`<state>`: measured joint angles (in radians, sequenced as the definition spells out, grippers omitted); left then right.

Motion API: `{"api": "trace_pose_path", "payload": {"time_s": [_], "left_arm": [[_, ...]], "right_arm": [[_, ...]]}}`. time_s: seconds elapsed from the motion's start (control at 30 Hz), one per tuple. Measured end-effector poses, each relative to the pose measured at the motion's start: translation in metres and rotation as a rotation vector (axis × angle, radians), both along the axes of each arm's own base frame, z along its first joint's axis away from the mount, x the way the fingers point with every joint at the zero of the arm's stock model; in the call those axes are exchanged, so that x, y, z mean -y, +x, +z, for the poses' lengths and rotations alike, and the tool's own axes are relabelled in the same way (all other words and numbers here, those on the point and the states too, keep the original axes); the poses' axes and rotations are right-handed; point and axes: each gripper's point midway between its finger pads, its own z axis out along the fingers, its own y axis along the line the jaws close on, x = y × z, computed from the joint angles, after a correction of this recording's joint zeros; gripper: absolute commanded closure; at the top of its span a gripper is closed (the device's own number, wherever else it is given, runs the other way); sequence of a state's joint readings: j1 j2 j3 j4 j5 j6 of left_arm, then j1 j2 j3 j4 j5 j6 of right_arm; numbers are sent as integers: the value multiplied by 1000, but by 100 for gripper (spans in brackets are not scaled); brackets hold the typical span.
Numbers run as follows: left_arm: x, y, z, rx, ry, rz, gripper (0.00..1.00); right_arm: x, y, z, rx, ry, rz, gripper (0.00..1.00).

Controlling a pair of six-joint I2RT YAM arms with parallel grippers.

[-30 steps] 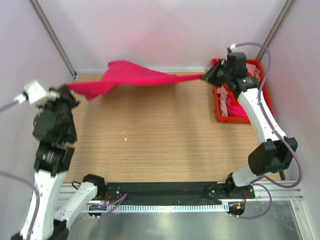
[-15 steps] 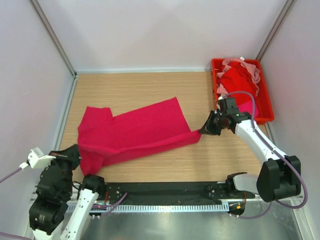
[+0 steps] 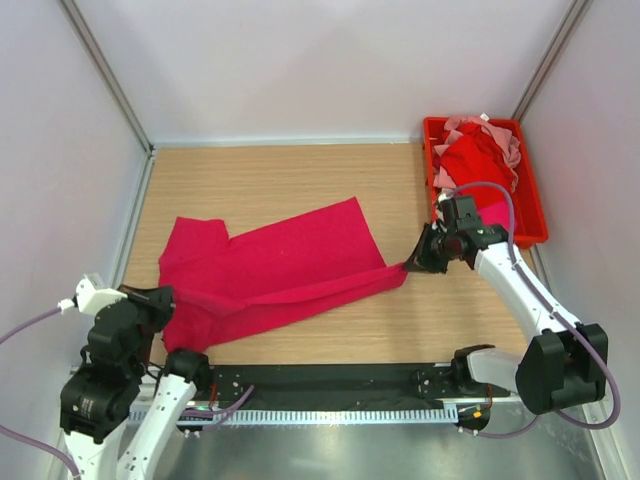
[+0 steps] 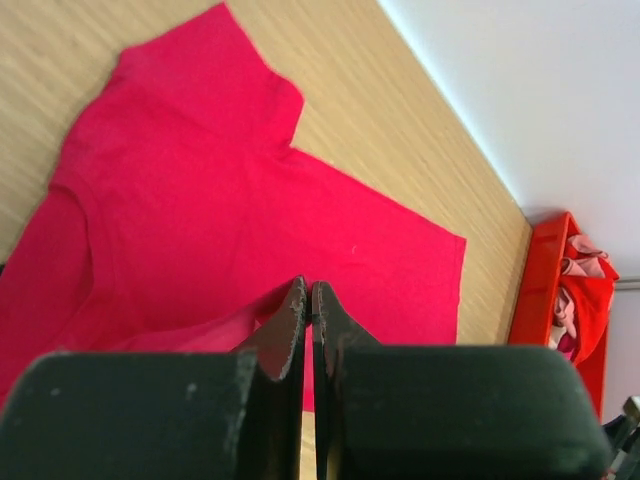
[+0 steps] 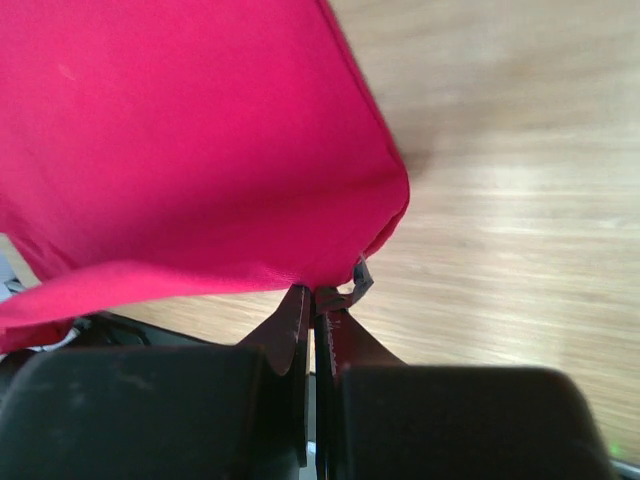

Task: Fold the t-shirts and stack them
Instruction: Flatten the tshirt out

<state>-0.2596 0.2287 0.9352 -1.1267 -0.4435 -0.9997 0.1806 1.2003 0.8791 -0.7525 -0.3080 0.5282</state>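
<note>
A crimson t-shirt (image 3: 280,265) lies spread across the table, a sleeve at its far left and its lower hem folded under in places. My left gripper (image 3: 163,298) sits at the shirt's near left edge, shut on a raised fold of the cloth (image 4: 250,200); the closed jaws (image 4: 310,295) pinch it at the tips. My right gripper (image 3: 413,263) is shut on the shirt's right corner, where the cloth (image 5: 200,130) bunches above the jaws (image 5: 313,295) beside a small grey label (image 5: 355,283). More t-shirts (image 3: 478,155), red and pale pink, lie crumpled in the bin.
A rigid red plastic bin (image 3: 535,215) stands at the back right, also in the left wrist view (image 4: 545,290). White walls close in the table on three sides. The black rail with the arm bases (image 3: 320,385) runs along the near edge.
A second ago the shirt hung stretched in the air at the back of the table. Both grippers have pulled it toward the near edge and down; it now lies on the wood.
</note>
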Motion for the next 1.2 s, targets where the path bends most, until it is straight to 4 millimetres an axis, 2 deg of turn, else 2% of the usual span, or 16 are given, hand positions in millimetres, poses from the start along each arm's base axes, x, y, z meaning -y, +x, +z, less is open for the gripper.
{"api": "trace_pose_path", "payload": {"time_s": [0.07,0.17,0.27,0.37,0.47,0.57,0.7,0.8,0.9,1.07,1.13,1.2], "left_arm": [[1,6,16,14,18,-9,100],[3,17,54,68,46,-23,100],[6,32,105,148,75,-40,100],[12,49,156,239,106,-69,100],[17,60,202,316,137,-96,100],[21,64,252,409,167,-121,100],[21,49,311,549,195,-139,99],[17,22,354,669,207,-145,100],[12,-14,390,794,206,-150,99],[4,-71,431,976,205,-153,99],[2,-84,437,1012,215,-154,99],[0,-90,438,1025,230,-153,100]], "right_arm": [[-1,14,20,52,1,-4,99],[-5,43,62,164,19,-12,99],[-10,71,111,279,45,-26,99],[-13,91,157,380,67,-43,99],[-14,101,206,474,87,-57,99],[-14,104,253,571,109,-64,99],[-11,90,308,682,127,-66,99],[-8,74,338,743,134,-63,99],[-5,54,374,826,149,-61,99],[3,8,438,1015,194,-59,99],[8,-16,460,1095,213,-62,99],[11,-32,474,1152,228,-67,99]]}}
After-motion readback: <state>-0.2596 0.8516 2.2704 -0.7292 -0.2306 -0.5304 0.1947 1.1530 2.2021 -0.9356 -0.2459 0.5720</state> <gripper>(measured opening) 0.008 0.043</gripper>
